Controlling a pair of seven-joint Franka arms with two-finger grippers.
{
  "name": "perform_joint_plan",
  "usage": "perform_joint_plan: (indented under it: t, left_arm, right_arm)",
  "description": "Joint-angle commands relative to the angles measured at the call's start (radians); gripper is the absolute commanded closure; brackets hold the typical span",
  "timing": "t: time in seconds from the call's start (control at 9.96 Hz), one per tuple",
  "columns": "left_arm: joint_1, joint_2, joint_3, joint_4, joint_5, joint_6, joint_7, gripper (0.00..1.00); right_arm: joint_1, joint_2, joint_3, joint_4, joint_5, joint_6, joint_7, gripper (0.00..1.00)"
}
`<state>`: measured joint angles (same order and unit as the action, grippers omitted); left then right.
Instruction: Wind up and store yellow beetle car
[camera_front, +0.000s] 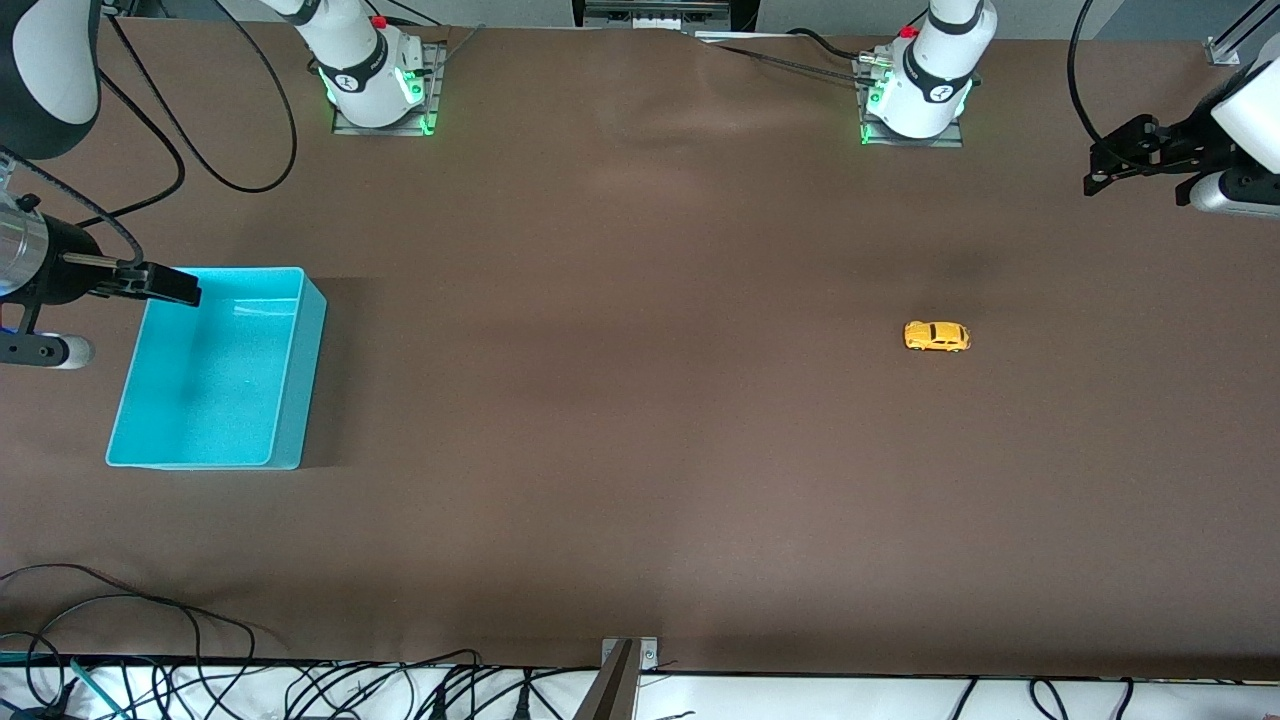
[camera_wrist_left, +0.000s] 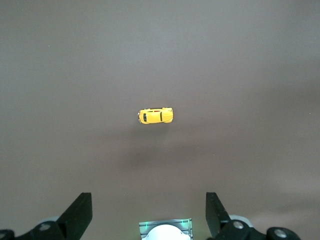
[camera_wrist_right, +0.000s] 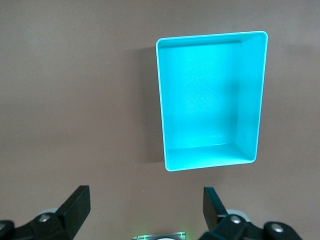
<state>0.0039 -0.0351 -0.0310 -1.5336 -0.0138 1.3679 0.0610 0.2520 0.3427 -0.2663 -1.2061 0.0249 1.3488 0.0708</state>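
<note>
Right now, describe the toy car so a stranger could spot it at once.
Start at the brown table and look toward the left arm's end, away from the turquoise bin at the right arm's end. The toy car sits alone on bare tabletop there. It is tiny, rounded and yellow-orange with dark windows, the only small bright thing on the table.

**Finishes on the table**

The table (camera_front: 640, 450) has a matt brown covering (faintly rippled, like paper or cloth). The bin (camera_front: 285, 400) looks like smooth turquoise plastic with a soft sheen. The car (camera_front: 937, 336) shows glossy yellow paint.
</note>
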Motion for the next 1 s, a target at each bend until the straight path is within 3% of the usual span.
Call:
perform_joint_plan:
  t: [0.0,0.9]
  left_arm:
    - [0.001,0.015,-0.003,0.036,-0.008,-0.026,-0.009,0.0]
    - [0.001,0.015,-0.003,0.036,-0.008,-0.026,-0.009,0.0]
  right_arm:
    - [0.0,-0.03,0.009,-0.023,0.017,-0.042,0.0,0.0]
    - [-0.005,-0.025,0.002,-0.023,0.001,-0.045,0.003,0.0]
